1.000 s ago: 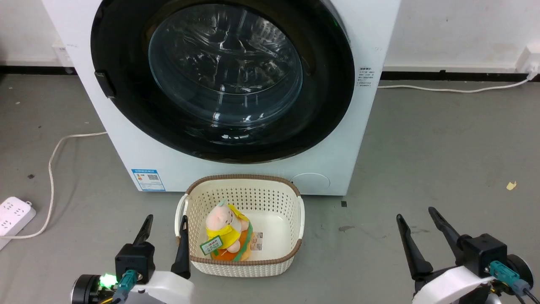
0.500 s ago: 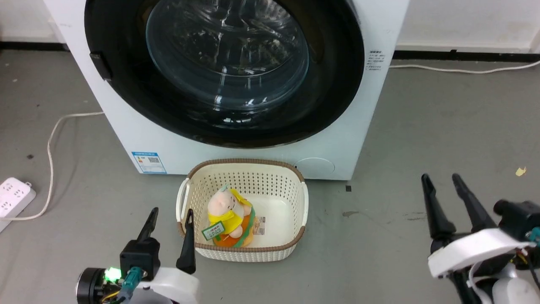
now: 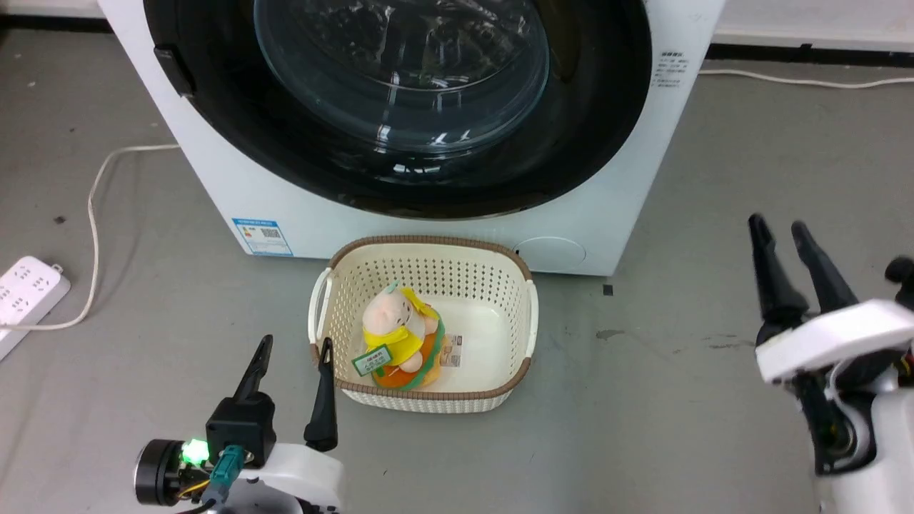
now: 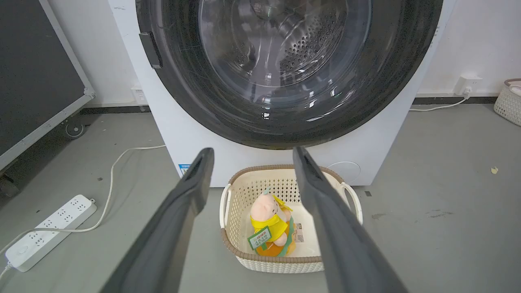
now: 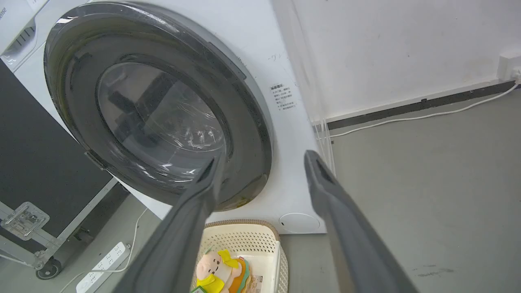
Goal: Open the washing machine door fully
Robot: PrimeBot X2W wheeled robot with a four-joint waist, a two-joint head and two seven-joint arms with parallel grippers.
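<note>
Down at the near edge, the left gripper (image 3: 295, 344) sits low at the lower left. Its pale wrist lies close to the floor (image 3: 714, 178) and its two dark fingers point straight ahead, spread and empty. Its inner finger crosses the near left corner of the basket (image 3: 428, 243) in the head view; whether they touch, I cannot tell. From the left wrist, the basket shows between the parted fingers.

Over on the right, the right gripper (image 3: 775, 223) is carried higher. The white wrist is tilted and the fingers angle up and a little leftward, with a narrower gap. It is released too, with nothing in it. From the right wrist camera, those fingers frame the lower right part of the washing machine's front.

In the cream basket a plush toy (image 3: 396, 339) in yellow sits on the left side, a green tag on its front. The basket rests on the grey floor just in front of the washing machine (image 3: 607, 214), below the washing machine door (image 3: 585, 143).

That glossy black door lies shut, flat against the white front. A small black block (image 3: 175, 70) sits on its left edge and a blue label (image 3: 262, 235) is low on the cabinet. Off to the left lie a white power strip (image 3: 25, 289) and its cable (image 3: 96, 214).
</note>
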